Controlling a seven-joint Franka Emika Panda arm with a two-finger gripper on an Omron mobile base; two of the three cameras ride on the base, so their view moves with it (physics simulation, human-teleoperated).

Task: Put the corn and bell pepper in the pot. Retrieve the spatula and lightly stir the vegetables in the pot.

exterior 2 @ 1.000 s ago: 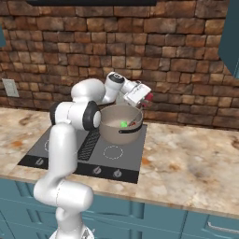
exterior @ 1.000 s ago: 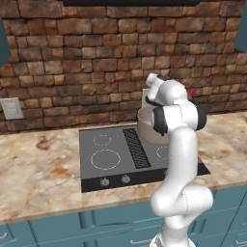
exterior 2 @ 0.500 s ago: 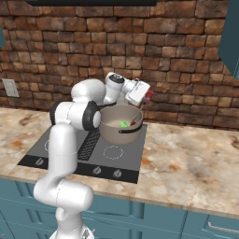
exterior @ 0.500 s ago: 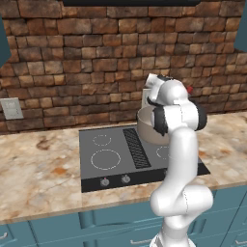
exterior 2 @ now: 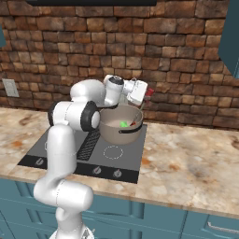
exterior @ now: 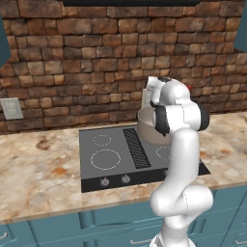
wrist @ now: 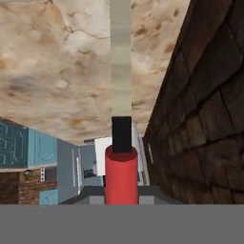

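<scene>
Little moved: gripper [exterior 2: 142, 99] stays clamped on spatula [wrist: 121, 177] above pot [exterior 2: 120, 125]; vegetables already inside; stirring step under way.

pot [exterior 2: 120, 128]: set on cooktop [exterior 2: 70, 149], back right | cooktop: set into tabletop [exterior 2: 196, 163] | brick wall [exterior 2: 65, 51]: behind | vegetables [exterior 2: 124, 124]: in pot | spatula [exterior 2: 145, 97]: lower end in pot

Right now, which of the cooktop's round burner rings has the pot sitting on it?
The back right ring, nearest the brick wall, is the one under the pot. The front right ring and both left rings lie bare.
</scene>
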